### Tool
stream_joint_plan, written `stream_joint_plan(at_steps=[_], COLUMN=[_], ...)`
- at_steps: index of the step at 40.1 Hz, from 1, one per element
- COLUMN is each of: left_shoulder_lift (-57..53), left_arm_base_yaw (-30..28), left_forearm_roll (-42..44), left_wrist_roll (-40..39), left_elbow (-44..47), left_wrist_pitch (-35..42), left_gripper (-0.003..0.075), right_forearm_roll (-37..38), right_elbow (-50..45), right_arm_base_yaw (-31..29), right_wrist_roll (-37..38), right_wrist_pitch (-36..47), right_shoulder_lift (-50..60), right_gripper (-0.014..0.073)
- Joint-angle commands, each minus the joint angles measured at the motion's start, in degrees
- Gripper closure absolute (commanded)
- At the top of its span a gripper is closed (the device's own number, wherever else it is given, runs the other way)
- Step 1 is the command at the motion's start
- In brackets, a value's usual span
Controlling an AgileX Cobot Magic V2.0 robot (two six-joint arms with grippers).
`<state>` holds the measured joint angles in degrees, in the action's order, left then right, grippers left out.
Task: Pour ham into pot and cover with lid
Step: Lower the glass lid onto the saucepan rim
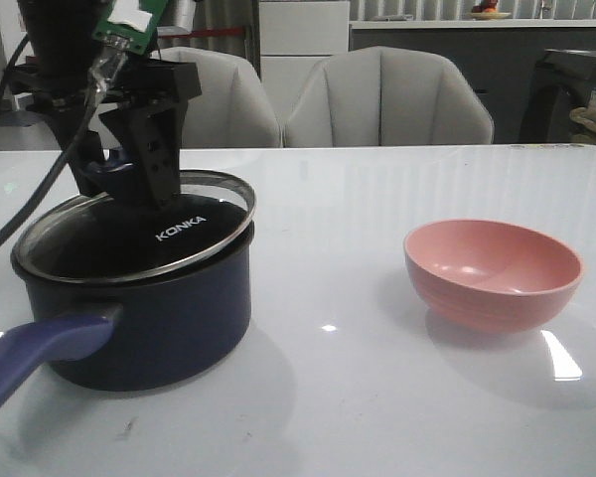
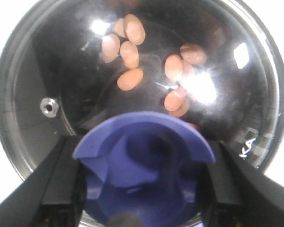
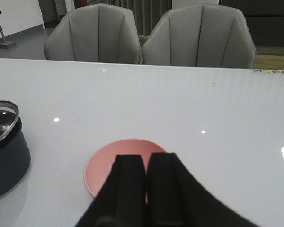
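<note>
Pot [image 1: 149, 318] sits front-left on a glossy white table [image 1: 377, 397], handle [image 1: 40, 348] toward the camera. Lid [image 1: 139, 234] lies tilted on the pot rim, left gripper [image 2: 144, 189] clamped on its blue knob [image 2: 144, 156]. Ham [image 2: 130, 49] slices show through the glass, inside the pot. Pink bowl [image 1: 492, 273] is to the right, well apart. Right gripper [image 3: 146, 189] hangs above the bowl, fingers pressed together, holding nothing. Two grey chairs [image 1: 387, 99] stand behind the table, white cabinets beyond.

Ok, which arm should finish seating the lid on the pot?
Left. Its tool grips the blue knob of the dark glass lid, tilted on the navy saucepan. The right tool is shut above the pink bowl.
</note>
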<state>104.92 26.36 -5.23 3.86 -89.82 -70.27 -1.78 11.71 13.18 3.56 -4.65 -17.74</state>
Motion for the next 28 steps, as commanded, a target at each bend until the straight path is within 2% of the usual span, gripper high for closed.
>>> stream_joint_plan(at_steps=[1, 4, 20, 28], left_shoulder_lift=[-3.4, -3.4, -4.6, -4.6], left_arm_base_yaw=[0.4, 0.4, 0.4, 0.5], left_forearm_roll=[-0.6, -0.6, 0.0, -0.4], left_wrist_roll=[-0.7, -0.7, -0.7, -0.7], left_elbow=[-1.5, -1.5, 0.5, 0.5], left_wrist_pitch=[-3.5, -3.5, -3.5, -3.5], left_gripper=[0.0456, 0.0407, 0.0263, 0.0246], right_forearm_roll=[0.2, 0.2, 0.2, 0.2], right_elbow=[1.7, 1.7, 1.7, 1.7], right_arm_base_yaw=[0.0, 0.0, 0.0, 0.0], right_wrist_roll=[-0.7, -0.7, -0.7, -0.7], right_wrist_pitch=[4.3, 4.3, 4.3, 4.3], right_shoulder_lift=[-0.4, -0.4, -0.4, -0.4], right_gripper=[0.0433, 0.0433, 0.0433, 0.0433])
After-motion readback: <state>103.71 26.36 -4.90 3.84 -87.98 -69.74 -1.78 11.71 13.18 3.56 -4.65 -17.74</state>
